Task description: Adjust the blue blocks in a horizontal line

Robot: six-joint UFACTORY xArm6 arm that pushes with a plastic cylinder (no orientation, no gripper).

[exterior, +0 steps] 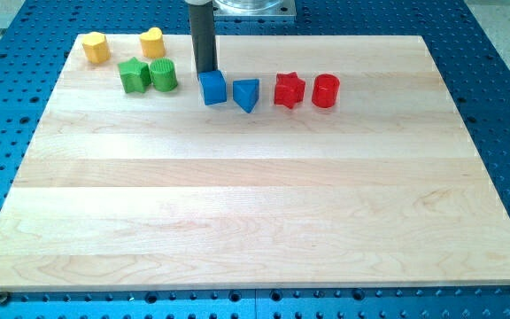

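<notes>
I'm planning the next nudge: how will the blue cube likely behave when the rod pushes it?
The blue cube sits flat on the smooth wooden board, so it should slide, not roll. My tip meets its top-left edge, off-centre, so it may twist. The blue triangular block stands close on the right; contact seems likely.

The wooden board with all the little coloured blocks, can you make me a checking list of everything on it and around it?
Surface: pale wooden board, lying flat; all blocks sit near the view's top.
Job's things: blue cube and blue triangular block, side by side with a small gap, roughly level.
Clutter: two yellow blocks at top left; green blocks touching each other; red star and red cylinder to the right of the blue ones.
Claw: none; my tip stands just behind the blue cube's top edge, touching or nearly so.
Cables: nothing seen.
Surroundings: blue perforated table around the board.
</notes>
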